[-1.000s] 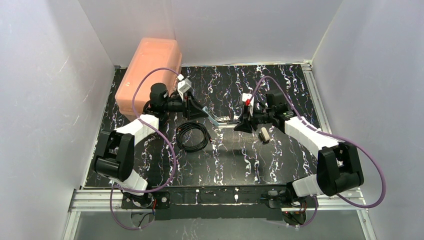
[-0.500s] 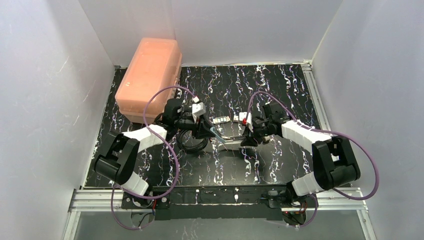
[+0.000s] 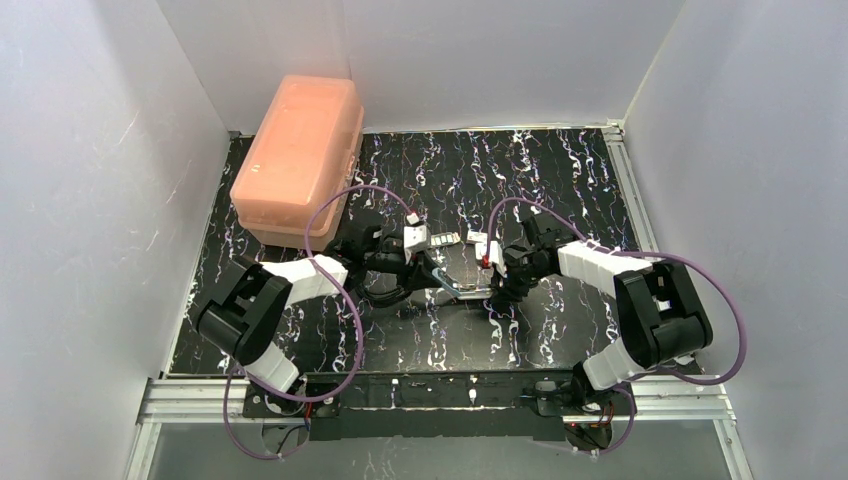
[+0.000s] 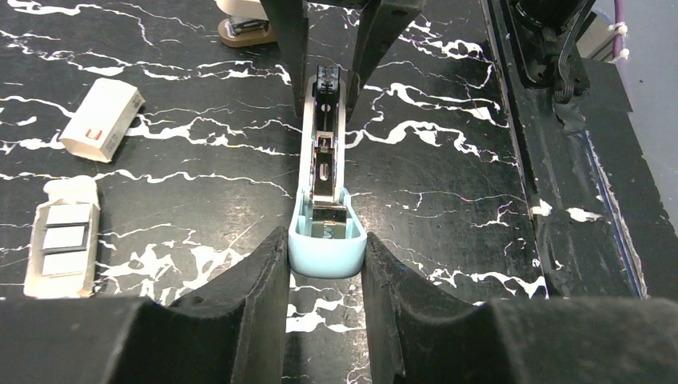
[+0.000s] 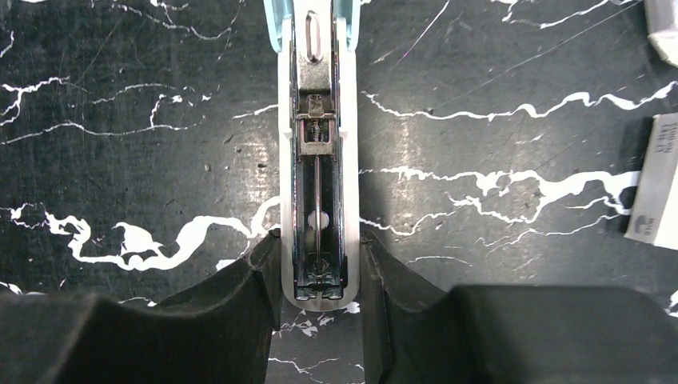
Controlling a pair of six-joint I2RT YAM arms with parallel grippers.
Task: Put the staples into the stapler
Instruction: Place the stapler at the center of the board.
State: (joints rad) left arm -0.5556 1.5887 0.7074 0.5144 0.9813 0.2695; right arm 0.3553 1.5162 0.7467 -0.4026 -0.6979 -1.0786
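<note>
Left wrist view: the stapler is opened out, left jaws clenched on its blue end, right jaws on the other. Its channel looks empty; the staples lie beside the stapler, unloaded

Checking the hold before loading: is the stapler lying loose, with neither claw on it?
No, the left claw clamps the blue end of the stapler, the right claw its far end.

Overhead view down onto table, two close wrist views facing each other, sharing stapler
</note>
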